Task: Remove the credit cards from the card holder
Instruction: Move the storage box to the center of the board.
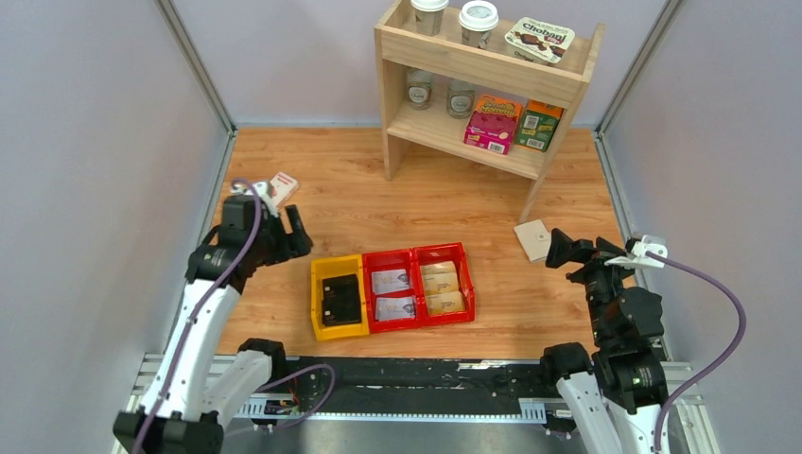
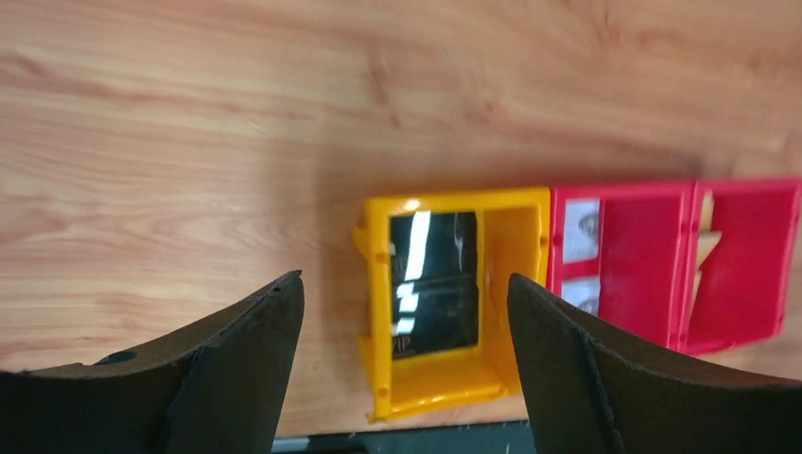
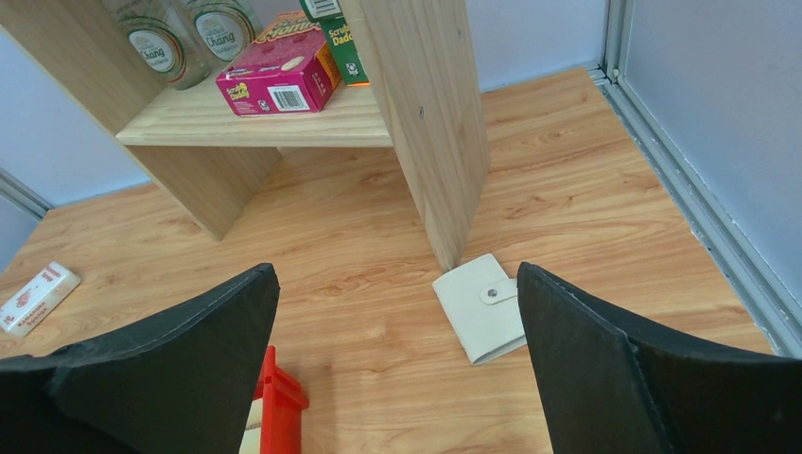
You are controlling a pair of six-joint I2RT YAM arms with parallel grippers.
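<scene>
The card holder (image 1: 532, 239) is a cream wallet lying closed on the wood floor by the shelf's right leg. In the right wrist view (image 3: 478, 320) its snap tab is fastened, so anything inside is hidden. Two silver-grey cards (image 1: 392, 293) lie in the middle red bin; they also show in the left wrist view (image 2: 580, 232). My right gripper (image 1: 556, 249) is open and empty just right of the wallet, its jaws (image 3: 397, 268) spread wide above the floor. My left gripper (image 1: 295, 230) is open and empty, up and left of the yellow bin (image 2: 515, 274).
Three bins stand in a row: yellow (image 1: 323, 326) with black cards, red (image 1: 378, 326) with the silver-grey cards, red (image 1: 465, 274) with tan cards. A wooden shelf (image 1: 473, 66) with cups and boxes stands at the back. A white-and-red small box (image 1: 282, 186) lies far left.
</scene>
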